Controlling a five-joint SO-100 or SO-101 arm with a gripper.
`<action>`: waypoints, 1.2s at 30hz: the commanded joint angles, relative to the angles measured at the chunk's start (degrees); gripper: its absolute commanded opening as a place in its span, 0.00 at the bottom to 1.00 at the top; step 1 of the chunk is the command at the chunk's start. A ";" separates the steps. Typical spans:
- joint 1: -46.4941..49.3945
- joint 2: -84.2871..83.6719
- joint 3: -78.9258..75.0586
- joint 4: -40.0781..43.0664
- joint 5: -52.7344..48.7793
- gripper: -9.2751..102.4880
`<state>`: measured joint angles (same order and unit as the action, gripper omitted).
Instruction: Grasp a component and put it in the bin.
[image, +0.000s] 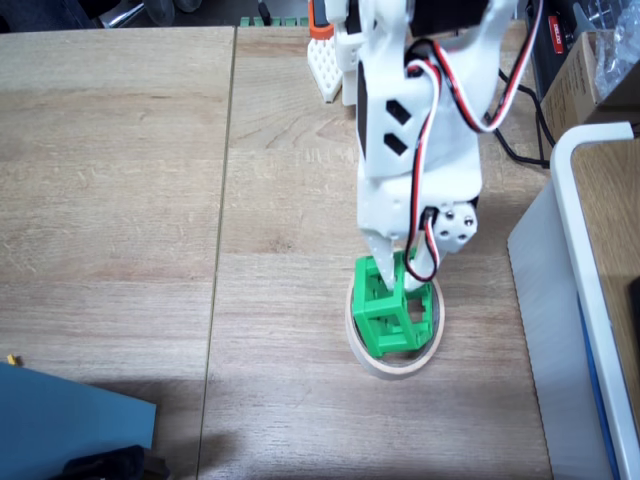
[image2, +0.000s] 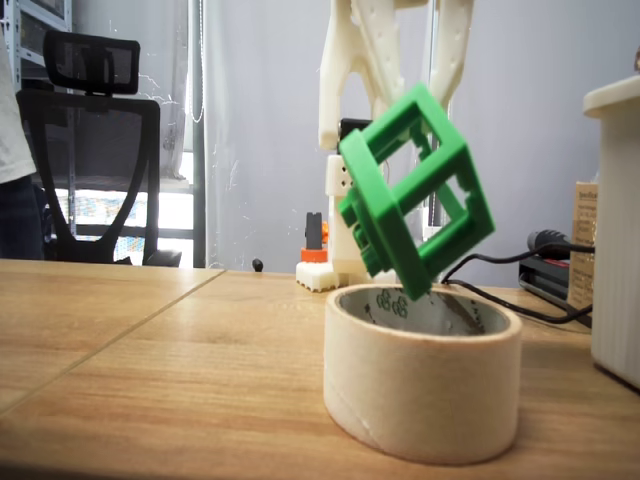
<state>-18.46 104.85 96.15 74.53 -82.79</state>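
Observation:
The green cage-like component (image: 385, 318) hangs tilted, one lower corner dipping into the opening of the bin (image: 398, 366), a cream masking-tape ring lying flat on the wooden table. My white gripper (image: 400, 268) comes down from above and is shut on the component's upper part. In the low fixed view the component (image2: 362, 200) sits at an angle just above the bin (image2: 420, 400), and the gripper (image2: 405, 120) fingers reach down behind it. The fingertips are partly hidden by the green part.
A large white-rimmed container (image: 570, 200) stands close to the right of the ring, also seen as a white wall (image2: 615, 230). A blue sheet (image: 70, 420) lies at the front left. Black cables (image: 520, 150) and a white-orange block (image: 325, 60) sit behind the arm.

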 joint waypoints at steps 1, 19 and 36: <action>-0.44 0.35 -0.44 -0.53 0.18 0.09; -0.97 0.26 -0.35 -0.53 0.18 0.16; 0.44 3.87 -1.49 -0.53 0.09 0.18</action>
<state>-18.63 104.59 96.15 74.53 -83.14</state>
